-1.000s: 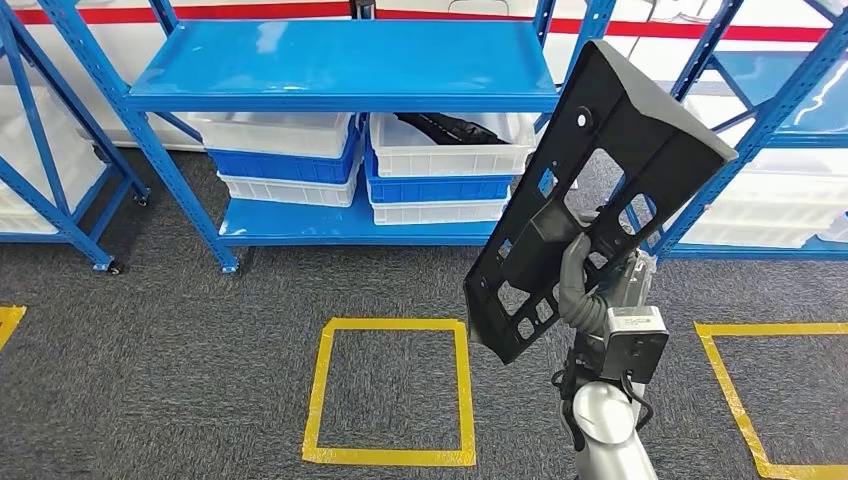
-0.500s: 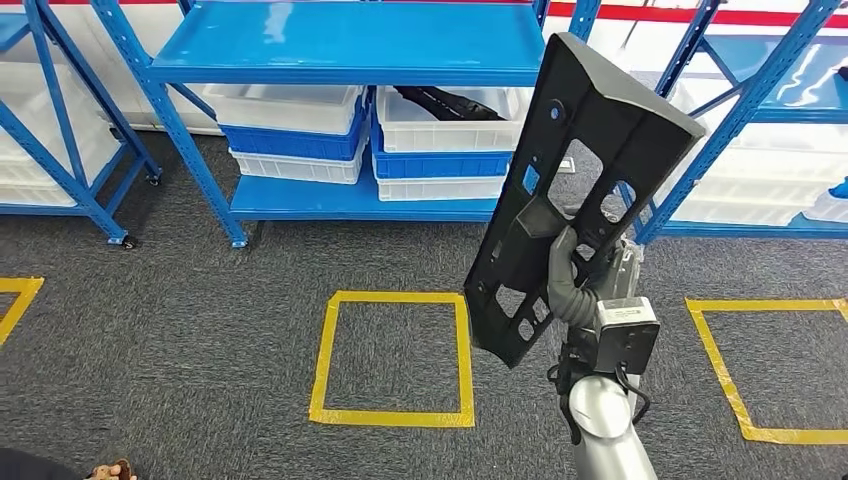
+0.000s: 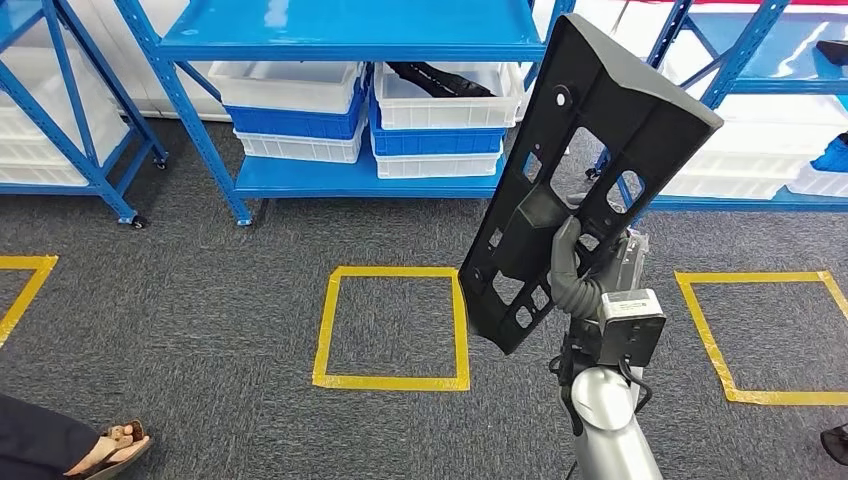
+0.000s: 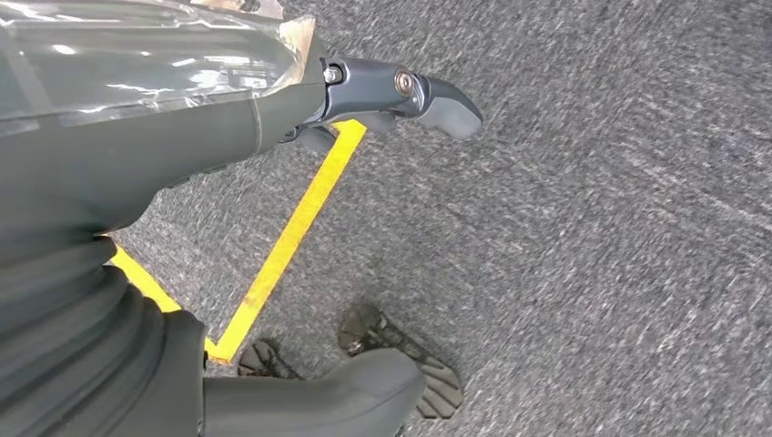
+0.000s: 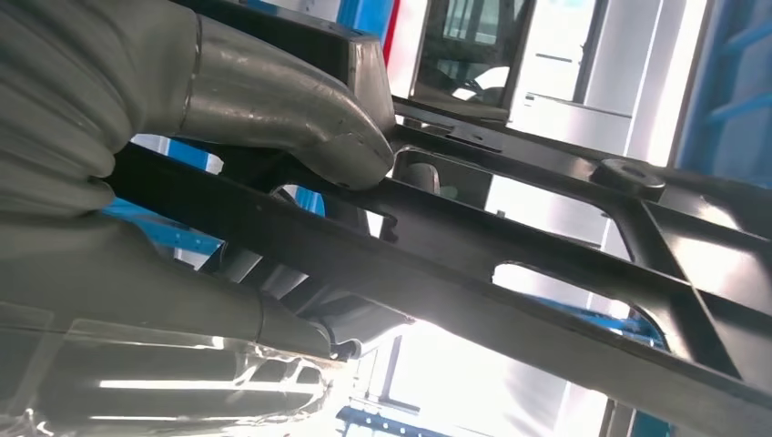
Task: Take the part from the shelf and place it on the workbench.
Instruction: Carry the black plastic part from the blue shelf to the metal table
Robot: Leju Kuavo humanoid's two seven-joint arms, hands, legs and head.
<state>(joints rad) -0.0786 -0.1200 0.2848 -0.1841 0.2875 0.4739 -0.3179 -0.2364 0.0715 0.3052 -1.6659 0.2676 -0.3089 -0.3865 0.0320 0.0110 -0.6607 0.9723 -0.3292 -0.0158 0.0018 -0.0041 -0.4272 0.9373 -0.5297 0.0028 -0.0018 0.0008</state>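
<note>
The part (image 3: 590,130) is a long black plastic panel with cut-outs and a grey edge, standing tilted and almost upright in front of me. My right hand (image 3: 572,270) grips it near its lower middle, well above the carpet. Close up in the right wrist view, the grey thumb (image 5: 300,118) wraps over one black bar of the part (image 5: 510,273). My left hand (image 4: 401,100) hangs over the carpet, thumb out, holding nothing. The blue shelf (image 3: 350,40) stands ahead, with another black part (image 3: 440,80) lying in a white bin.
White and blue bins (image 3: 295,110) are stacked on the low shelf level. More blue racks stand at the left (image 3: 70,120) and right (image 3: 760,90). Yellow tape squares (image 3: 392,325) mark the grey carpet. A person's sandalled foot (image 3: 110,452) is at my lower left.
The whole head view has shifted: the shelf sits higher and further off, and a person's foot has come in at the lower left. The part stays in my right hand's grip.
</note>
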